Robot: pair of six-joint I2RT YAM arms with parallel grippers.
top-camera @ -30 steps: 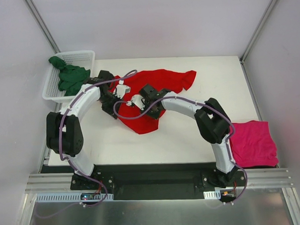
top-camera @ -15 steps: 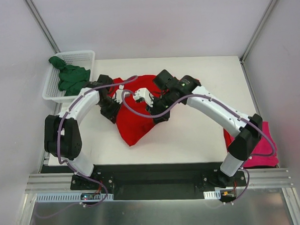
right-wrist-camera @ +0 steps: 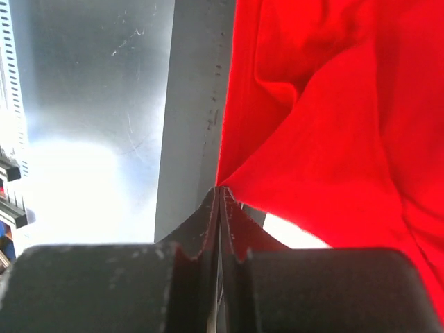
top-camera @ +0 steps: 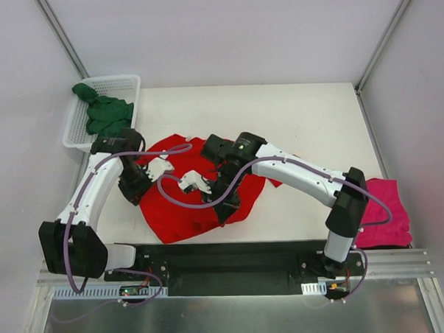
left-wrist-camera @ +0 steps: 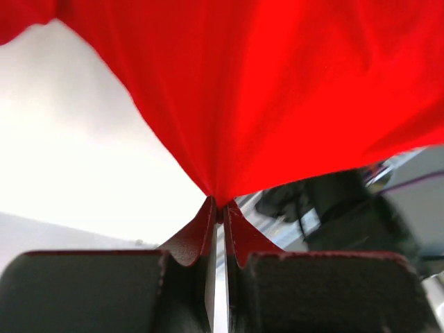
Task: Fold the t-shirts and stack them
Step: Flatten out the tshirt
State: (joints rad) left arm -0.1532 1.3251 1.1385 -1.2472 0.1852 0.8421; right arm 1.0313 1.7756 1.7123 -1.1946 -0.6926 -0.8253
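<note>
Both grippers hold up the bright red t-shirt [top-camera: 178, 213] over the near half of the table. My left gripper [top-camera: 138, 197] is shut on its left edge. A point of the red t-shirt [left-wrist-camera: 277, 90] is pinched between the left gripper [left-wrist-camera: 218, 205] jaws. My right gripper [top-camera: 227, 210] is shut on the shirt's right side. The right gripper [right-wrist-camera: 220, 191] tips clamp a fold of the red t-shirt [right-wrist-camera: 333, 139]. A magenta-pink t-shirt [top-camera: 385, 220] lies folded at the table's near right corner. A dark green t-shirt [top-camera: 105, 114] lies bunched in the basket.
The white mesh basket [top-camera: 124, 82] sits at the table's far left corner. White walls and metal posts enclose the table. The black base rail [top-camera: 226, 258] runs along the near edge in front of the hanging cloth.
Both grippers have drawn the red t-shirt from the table's middle toward the near edge. The left arm swung leftward and the right arm stretched out over the shirt.
</note>
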